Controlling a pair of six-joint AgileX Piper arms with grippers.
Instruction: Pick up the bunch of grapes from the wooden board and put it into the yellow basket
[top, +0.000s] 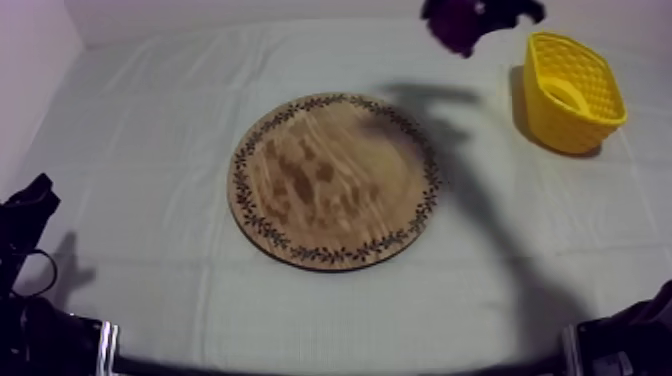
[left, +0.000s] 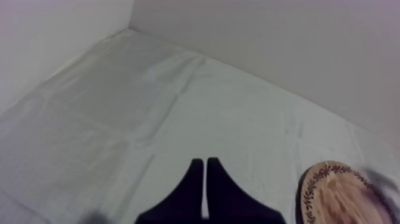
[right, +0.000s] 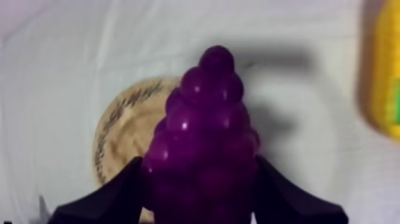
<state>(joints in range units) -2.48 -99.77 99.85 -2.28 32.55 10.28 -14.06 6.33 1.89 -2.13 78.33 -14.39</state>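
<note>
- While clenched round the bunch of grapes (right: 205, 119), the right hand (right: 199, 170) hangs above the counter (top: 150, 120), at the wooden board's (top: 335, 180) one o'clock and the yellow basket's (top: 575, 90) ten o'clock.
- The left hand (left: 205, 164), fingers pressed together on nothing, sits at the board's nine o'clock.

Black left gripper (left: 205, 162), two tapered matte fingers (left: 193, 190)

Top camera slants down; both wrist cameras share its board (top: 335, 180).
</note>
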